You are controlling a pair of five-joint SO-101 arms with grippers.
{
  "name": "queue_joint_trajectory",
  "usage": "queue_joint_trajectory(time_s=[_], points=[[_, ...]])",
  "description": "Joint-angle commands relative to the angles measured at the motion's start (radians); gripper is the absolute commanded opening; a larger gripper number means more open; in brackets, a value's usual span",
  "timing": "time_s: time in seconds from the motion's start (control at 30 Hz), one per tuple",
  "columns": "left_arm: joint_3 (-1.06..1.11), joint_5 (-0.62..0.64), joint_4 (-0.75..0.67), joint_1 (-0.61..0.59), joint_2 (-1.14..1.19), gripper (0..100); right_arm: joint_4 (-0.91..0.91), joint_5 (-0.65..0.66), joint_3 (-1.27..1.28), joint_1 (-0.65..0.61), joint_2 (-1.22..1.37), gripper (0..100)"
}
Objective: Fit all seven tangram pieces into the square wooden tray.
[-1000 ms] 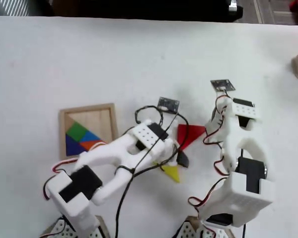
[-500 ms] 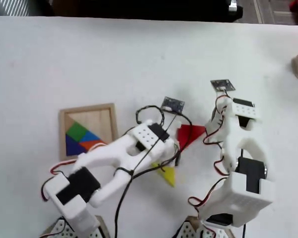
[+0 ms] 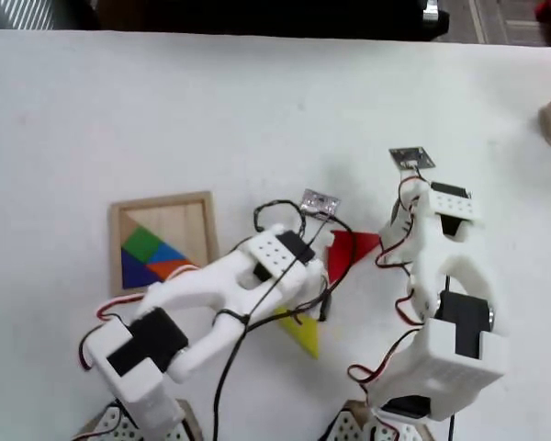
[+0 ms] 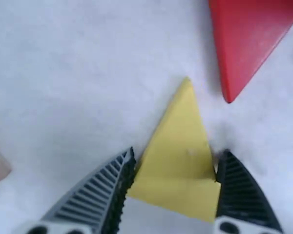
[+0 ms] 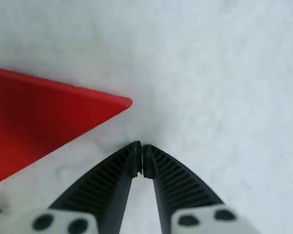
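Our left claw (image 4: 177,155) pinching the yellow triangle (image 4: 178,170) beside the red triangle (image 4: 244,39), right claw (image 5: 141,148) pressed together, we should lift it level before swinging toward the wooden tray (image 3: 162,199).

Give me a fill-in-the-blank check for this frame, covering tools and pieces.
The left tool clasps the yellow triangle, which lies ___ the wooden tray. The right tool, beside the red triangle, holds ___. The red triangle rests on the white ___.
Missing: outside; nothing; table.
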Motion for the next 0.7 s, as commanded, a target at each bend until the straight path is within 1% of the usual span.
queue_joint_trajectory(time_s=[0.0, 0.07, 0.13, 0.3, 0.37, 0.5, 0.67], points=[[0.04, -0.061, 0.037, -0.054, -0.067, 27, -0.018, -0.008, -0.005, -0.012, -0.042, 1.8], [0.072, -0.068, 0.029, -0.053, -0.102, 27, -0.018, -0.008, -0.005, -0.012, -0.042, 1.8], [0.095, -0.064, 0.028, -0.053, -0.147, 30, -0.018, -0.008, -0.005, -0.012, -0.042, 1.8], [0.192, -0.06, 0.026, -0.053, -0.251, 47, -0.018, -0.008, -0.005, -0.012, -0.042, 1.8], [0.233, -0.06, -0.009, -0.053, -0.254, 50, -0.018, -0.008, -0.005, -0.012, -0.042, 1.8], [0.261, -0.066, -0.066, -0.053, -0.2, 46, -0.018, -0.008, -0.005, -0.012, -0.042, 1.8], [0.163, -0.066, -0.063, -0.061, -0.094, 38, -0.018, -0.008, -0.005, -0.012, -0.042, 1.8]])
